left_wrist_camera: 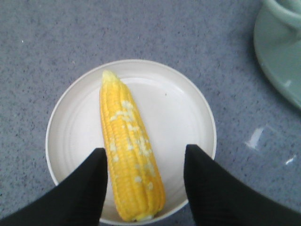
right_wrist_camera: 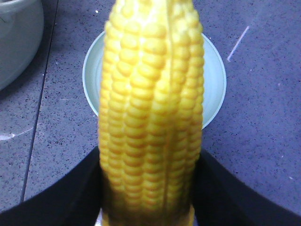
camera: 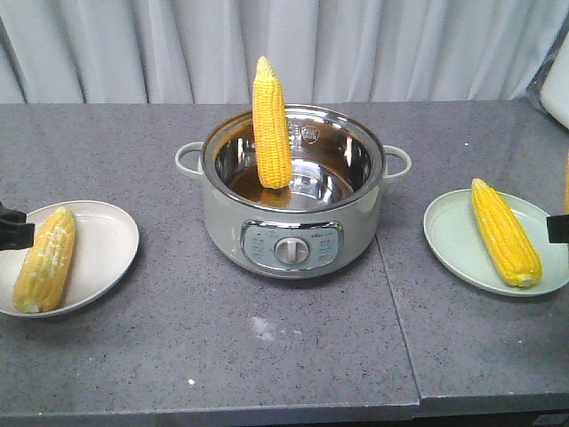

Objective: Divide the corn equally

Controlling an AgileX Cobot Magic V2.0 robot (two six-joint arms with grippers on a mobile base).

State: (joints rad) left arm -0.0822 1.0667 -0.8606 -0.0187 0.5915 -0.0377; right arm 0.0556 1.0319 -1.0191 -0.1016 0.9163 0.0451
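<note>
**Right arm holds a cob over the green plate**

The held cob (right_wrist_camera: 150, 117) fills the right wrist view. Its thick end is pinched in the right gripper (right_wrist_camera: 150, 162), which is closed on it. Its long axis runs straight out from the jaws, and the tip is lost past the top of the frame. The green plate (right_wrist_camera: 214, 80) sits directly behind the cob along that axis, so it lies dead ahead of the tool, not off to one side. In the front view only a sliver of this cob shows at the right edge, too little to read its tilt.

The plate already carries the green-plate cob (camera: 505, 233), which lies front to back with its blunt end nearer the camera. The bare part of the plate is on the side toward the pot (camera: 293, 227). Setting down will likely mean laying the held cob parallel to the one there, on that bare side, so that neither rolls.

The pot cob (camera: 271, 124) stands tip up in the pot, leaning on the rim. Further left, the white-plate cob (camera: 44, 260) rests on the white plate (camera: 111, 236). The left gripper (left_wrist_camera: 146, 150) is spread wide, its fingers up above that cob, not touching it.

An even split looks like two cobs per plate, so the pot cob would fall to the free left arm
</note>
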